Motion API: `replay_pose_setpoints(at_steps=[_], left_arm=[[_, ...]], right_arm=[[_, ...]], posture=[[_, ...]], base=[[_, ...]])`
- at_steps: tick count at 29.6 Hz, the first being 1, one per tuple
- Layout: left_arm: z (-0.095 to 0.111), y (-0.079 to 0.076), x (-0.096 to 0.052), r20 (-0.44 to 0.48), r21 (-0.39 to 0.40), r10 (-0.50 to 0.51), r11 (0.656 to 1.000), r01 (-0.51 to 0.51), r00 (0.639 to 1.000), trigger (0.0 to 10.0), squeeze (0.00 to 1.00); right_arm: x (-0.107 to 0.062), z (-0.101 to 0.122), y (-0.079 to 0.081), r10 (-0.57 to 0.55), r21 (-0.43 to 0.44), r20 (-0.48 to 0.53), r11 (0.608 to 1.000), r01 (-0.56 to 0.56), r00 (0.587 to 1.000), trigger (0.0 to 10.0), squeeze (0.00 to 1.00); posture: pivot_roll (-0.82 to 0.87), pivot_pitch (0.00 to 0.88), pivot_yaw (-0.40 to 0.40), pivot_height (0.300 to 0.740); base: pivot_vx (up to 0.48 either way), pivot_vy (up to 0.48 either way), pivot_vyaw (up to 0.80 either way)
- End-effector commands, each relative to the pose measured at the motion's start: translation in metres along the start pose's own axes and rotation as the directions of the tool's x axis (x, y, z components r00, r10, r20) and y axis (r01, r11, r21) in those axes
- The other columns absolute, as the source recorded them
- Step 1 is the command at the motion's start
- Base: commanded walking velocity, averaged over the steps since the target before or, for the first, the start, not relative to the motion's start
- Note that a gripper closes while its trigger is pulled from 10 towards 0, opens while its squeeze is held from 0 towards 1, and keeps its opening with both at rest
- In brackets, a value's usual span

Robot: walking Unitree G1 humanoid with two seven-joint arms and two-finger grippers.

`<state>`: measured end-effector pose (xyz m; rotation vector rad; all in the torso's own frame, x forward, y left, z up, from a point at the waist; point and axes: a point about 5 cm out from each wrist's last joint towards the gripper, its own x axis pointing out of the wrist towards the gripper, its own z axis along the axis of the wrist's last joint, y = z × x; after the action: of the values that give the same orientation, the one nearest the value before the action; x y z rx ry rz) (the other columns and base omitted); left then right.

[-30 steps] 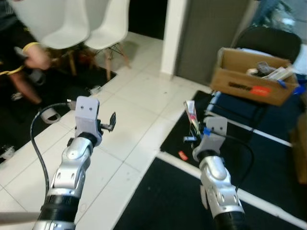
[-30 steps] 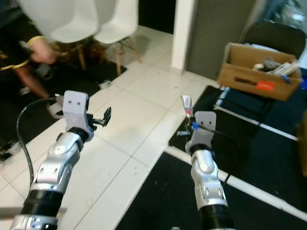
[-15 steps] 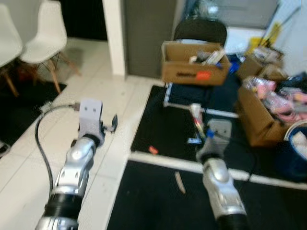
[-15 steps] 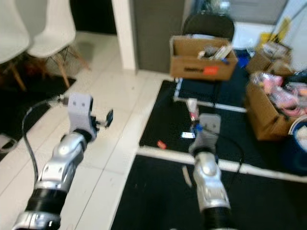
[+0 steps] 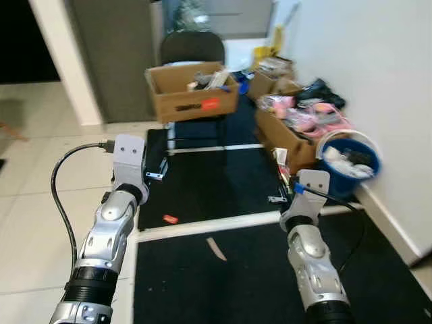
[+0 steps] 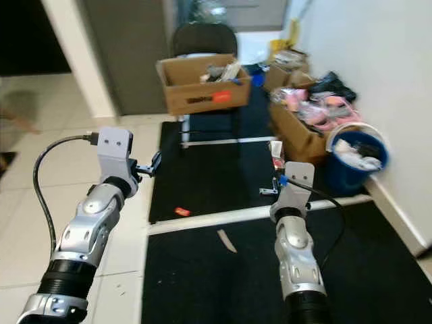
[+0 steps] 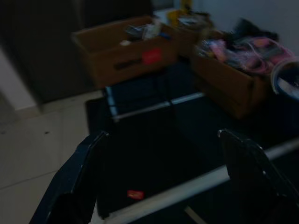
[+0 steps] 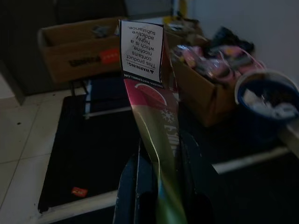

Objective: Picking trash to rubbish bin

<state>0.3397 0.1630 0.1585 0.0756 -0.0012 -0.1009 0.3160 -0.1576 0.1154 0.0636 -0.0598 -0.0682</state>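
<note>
My right gripper (image 5: 281,183) is shut on a flat pink and green pack (image 8: 150,95) with a white warning label, holding it upright in front of me. The blue rubbish bin (image 5: 349,164), lined in white and part full, stands on the floor by the white wall, ahead and to the right of that gripper. A small red scrap (image 5: 170,219) lies on the black mat, and a pale strip (image 5: 216,248) lies on the nearer mat. My left gripper (image 7: 163,177) is raised over the mat's left edge, open and holding nothing.
A cardboard box (image 5: 192,94) of clutter rests on a black chair straight ahead. More open boxes (image 5: 287,128) with pink items line the wall beside the bin. A white strip (image 5: 209,224) separates the two black mats. White tiles (image 5: 40,202) lie to the left.
The camera has swung to the right: the white chairs and the person have left the picture, and the wall, boxes and blue bin have come in. Both arms have swung with it.
</note>
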Motion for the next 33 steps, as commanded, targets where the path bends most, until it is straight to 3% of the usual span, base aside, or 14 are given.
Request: replay_pose_setpoints(at_steps=[1,6,10,14,18,28,33], left_arm=[[-0.002,-0.001,-0.002,0.006,-0.011,0.001,1.000,-0.001,1.000,10.0,0.00],[-0.005,-0.003,-0.003,-0.001,-0.009,-0.009,1.000,0.009,1.000,10.0,0.00],[-0.006,0.000,-0.004,-0.002,-0.019,0.000,1.000,0.000,1.000,10.0,0.00],[-0.006,0.003,-0.004,-0.011,-0.021,0.002,1.000,-0.002,1.000,10.0,0.00],[-0.007,0.005,-0.003,-0.034,-0.034,0.003,0.999,-0.004,0.999,10.0,0.00],[-0.012,0.004,-0.001,-0.075,-0.025,0.002,1.000,-0.004,0.997,10.0,0.00],[-0.015,0.006,-0.001,-0.094,-0.024,0.009,1.000,-0.011,0.996,10.0,0.00]], right_arm=[[-0.002,-0.006,-0.003,-0.006,-0.001,-0.029,1.000,0.005,1.000,10.0,0.00],[-0.002,-0.009,-0.007,-0.024,0.007,-0.051,1.000,0.025,0.998,10.0,0.00],[-0.003,-0.021,-0.010,-0.038,0.077,-0.132,0.996,0.048,0.991,10.0,0.00],[-0.005,-0.030,-0.013,-0.048,0.098,-0.191,0.993,0.068,0.980,10.0,0.00],[-0.005,-0.039,-0.008,0.007,0.079,-0.266,0.997,0.015,0.964,10.0,0.00],[-0.004,-0.036,-0.003,0.017,0.012,-0.236,1.000,-0.014,0.972,10.0,0.00],[-0.003,-0.034,-0.001,0.038,0.025,-0.223,0.999,-0.033,0.974,10.0,0.00]], posture=[[-0.01,0.089,0.055,0.740],[-0.01,0.088,0.052,0.740],[0.00,0.087,0.048,0.740],[0.00,0.086,0.045,0.740],[0.00,0.082,0.048,0.740],[0.00,0.076,0.049,0.740],[-0.01,0.074,0.049,0.740]], base=[[0.000,0.000,-0.80],[0.000,0.000,-0.80],[0.000,0.000,-0.69],[0.000,0.000,0.00],[0.000,0.000,0.00],[0.171,0.000,0.00],[0.297,0.000,0.00]])
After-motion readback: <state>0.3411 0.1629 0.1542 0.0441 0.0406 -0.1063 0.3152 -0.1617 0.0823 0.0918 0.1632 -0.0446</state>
